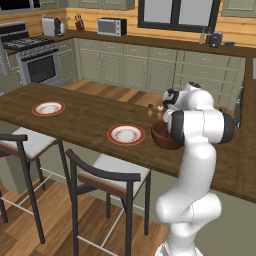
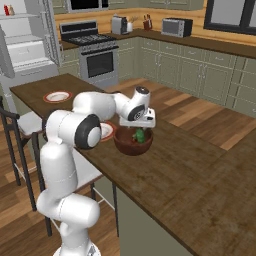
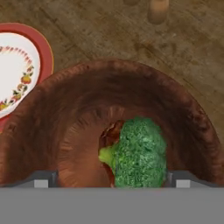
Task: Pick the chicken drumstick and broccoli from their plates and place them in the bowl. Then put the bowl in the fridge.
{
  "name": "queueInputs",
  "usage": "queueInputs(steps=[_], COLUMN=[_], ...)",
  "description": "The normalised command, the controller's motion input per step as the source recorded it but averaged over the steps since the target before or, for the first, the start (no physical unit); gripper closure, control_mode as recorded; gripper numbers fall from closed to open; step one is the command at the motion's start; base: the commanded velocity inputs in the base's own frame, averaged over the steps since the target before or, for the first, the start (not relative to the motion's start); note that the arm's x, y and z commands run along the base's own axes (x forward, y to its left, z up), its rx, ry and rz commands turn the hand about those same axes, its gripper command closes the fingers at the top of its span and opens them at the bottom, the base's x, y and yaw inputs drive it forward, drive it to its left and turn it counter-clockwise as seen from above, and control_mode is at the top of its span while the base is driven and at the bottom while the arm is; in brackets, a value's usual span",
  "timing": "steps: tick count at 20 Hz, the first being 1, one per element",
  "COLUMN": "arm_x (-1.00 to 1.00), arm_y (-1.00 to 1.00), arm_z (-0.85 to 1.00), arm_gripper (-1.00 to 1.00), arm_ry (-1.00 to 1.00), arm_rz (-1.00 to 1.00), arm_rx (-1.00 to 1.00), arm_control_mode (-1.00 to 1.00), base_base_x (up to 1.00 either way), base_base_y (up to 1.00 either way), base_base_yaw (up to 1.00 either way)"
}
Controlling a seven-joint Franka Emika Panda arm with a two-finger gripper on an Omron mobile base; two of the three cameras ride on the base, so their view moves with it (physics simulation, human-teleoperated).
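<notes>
Two fingers: the gripper (image 3: 112,181) hangs straight above the bowl, its dark tips spread wide at either side of the hand view, gripping nothing
Broccoli: the broccoli (image 3: 139,153) sits directly beneath the gripper, between the spread tips but apart from both, lying on the bowl's floor with its pale stalk pointing left in the hand view
Chicken drumstick: a sliver of the reddish-brown chicken drumstick (image 3: 113,130) peeks out from under the floret, just beyond it, also inside the bowl; most of it is hidden
Bowl: the bowl (image 3: 70,105) lies right under the gripper, its glossy brown rim curving around both foods; from the right base view the green floret (image 2: 139,135) shows above its rim (image 2: 131,148)
Near plate: a red-rimmed plate (image 3: 19,65) sits just beside the bowl, up and to the left of the gripper in the hand view, bare of food (image 1: 126,134)
Shakers: two small wooden shakers (image 3: 157,9) stand on the counter beyond the bowl's far rim
Counter: dark wooden island top (image 1: 80,115) carries bowl and plates
Far plate: the second plate (image 1: 48,108) lies well away from the gripper along the counter, bare of food
Fridge: the fridge (image 2: 27,47) stands far off past the counter's end, door open, pale shelves showing
Stools: two stools (image 1: 107,175) stand at the counter's near edge
</notes>
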Motion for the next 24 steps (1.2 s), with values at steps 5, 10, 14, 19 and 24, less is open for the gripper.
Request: queueInputs(steps=[5,10,14,19,24], arm_x=[-0.63,-0.65,-0.36,-0.41,-0.37], arm_y=[0.00,0.00,0.00,-0.01,-0.16], arm_z=[0.48,0.46,0.12,0.04,0.01], arm_gripper=[-1.00,-1.00,-1.00,-1.00,-1.00], arm_ry=[-0.06,-0.01,0.02,0.04,0.04], arm_rz=[-0.13,-0.29,-0.49,-0.58,-0.34], arm_rx=[0.00,0.07,0.11,0.21,0.32], arm_control_mode=[-1.00,-1.00,-1.00,-1.00,-1.00], base_base_x=[0.00,0.00,0.00,0.00,0.00], base_base_y=[0.00,0.00,0.00,0.00,0.00], base_base_yaw=[0.00,0.00,0.00,0.00,0.00])
